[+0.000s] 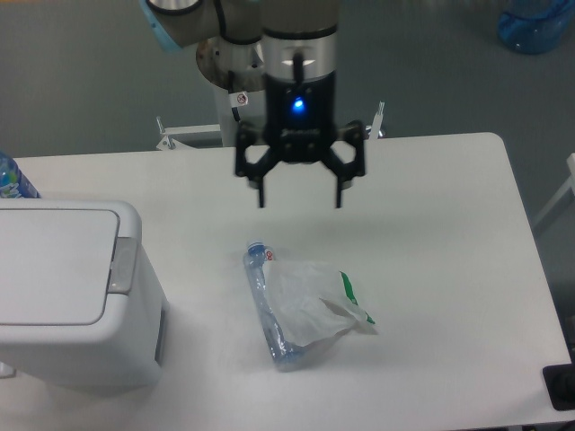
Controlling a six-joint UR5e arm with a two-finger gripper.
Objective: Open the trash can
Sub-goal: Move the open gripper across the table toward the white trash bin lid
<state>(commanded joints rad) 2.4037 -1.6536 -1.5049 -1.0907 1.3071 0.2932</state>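
Observation:
The trash can (67, 296) is a large white boxy bin at the table's left front, its flat lid down and a grey push tab (123, 265) at the lid's right edge. My gripper (300, 201) hangs open above the middle of the table, well to the right of the bin and higher than it. Nothing sits between its two dark fingers, which point down.
A clear plastic bottle with a white and green bag (301, 305) lies on the white table (440, 233) just below the gripper. A blue bottle (13, 180) peeks out behind the bin at the left edge. The robot base (243, 81) stands behind the table.

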